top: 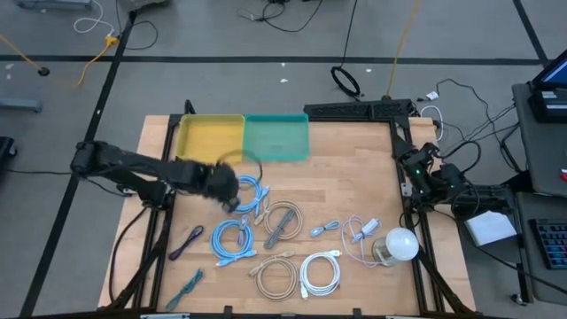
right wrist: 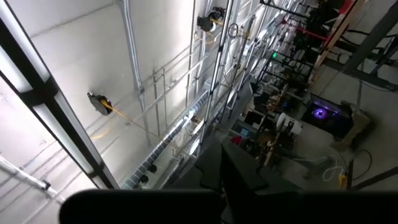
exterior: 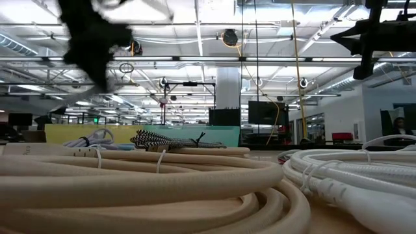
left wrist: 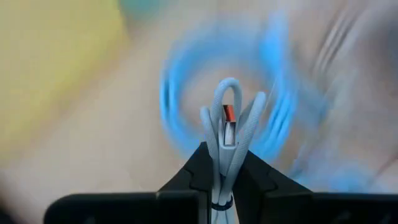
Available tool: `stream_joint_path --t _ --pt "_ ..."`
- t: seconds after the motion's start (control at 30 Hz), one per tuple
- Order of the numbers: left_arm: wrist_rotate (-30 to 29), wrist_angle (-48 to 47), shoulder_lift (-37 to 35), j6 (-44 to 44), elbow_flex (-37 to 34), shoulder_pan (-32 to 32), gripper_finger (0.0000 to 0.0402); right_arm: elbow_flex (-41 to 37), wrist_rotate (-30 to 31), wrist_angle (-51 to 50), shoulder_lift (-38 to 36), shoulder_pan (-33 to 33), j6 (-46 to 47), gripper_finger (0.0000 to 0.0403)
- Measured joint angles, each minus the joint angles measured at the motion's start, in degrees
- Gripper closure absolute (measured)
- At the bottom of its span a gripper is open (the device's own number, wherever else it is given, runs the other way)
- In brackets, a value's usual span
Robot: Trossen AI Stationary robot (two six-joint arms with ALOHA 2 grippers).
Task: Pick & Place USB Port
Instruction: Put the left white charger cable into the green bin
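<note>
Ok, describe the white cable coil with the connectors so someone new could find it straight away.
Start at the wooden table and go to its near edge, right of centre. Between the cream coil and the round white bulb-like thing lies the white cable coil. It is the only pure-white bundle; its neighbours are cream, blue or patterned.

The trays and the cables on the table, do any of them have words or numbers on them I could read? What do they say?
No words or numbers can be read in any view.
Yellow tray: plain, no text seen.
Green tray: plain, no text seen.
Coiled cables: any markings are too small to read.
Pale grey cable held in the left gripper: no print shows.
Screens in the room behind the table: too far and blurred to read.
</note>
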Motion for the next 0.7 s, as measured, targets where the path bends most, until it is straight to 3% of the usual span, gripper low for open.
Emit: stream_joint_path --t 0.1,0.17,0.3,0.47,0.57,0.7 --pt "-9.0 1.8 0.1 5.1 7.7 5.3 0.0371 0.0 -0.1 -0.3 1.3 0.0 1.6 0.0403" --pt "-11.0 5.3 0.7 11.7 11.4 10.1 0.0371 0.0 -0.4 -0.2 2.4 0.0 2.5 0.0403" --pt "-4.6 16.5 5.3 25.5 16.2 21.6 0.0371 0.0 -2.4 -0.1 4.7 0.0 3.3 0.0403" --pt "8.6 19.3 15.6 36.4 21.5 33.0 0.0371 0.0 -4.0 0.6 6.8 0.0 5.4 0.0403" --pt "16.2 19.0 22.8 42.0 25.2 35.5 0.0371 0.0 -4.6 1.6 7.8 0.0 5.4 0.0403" --pt "19.0 17.2 31.2 49.2 32.6 34.1 0.0371 0.0 -4.6 1.7 8.5 0.0 5.4 0.0403"
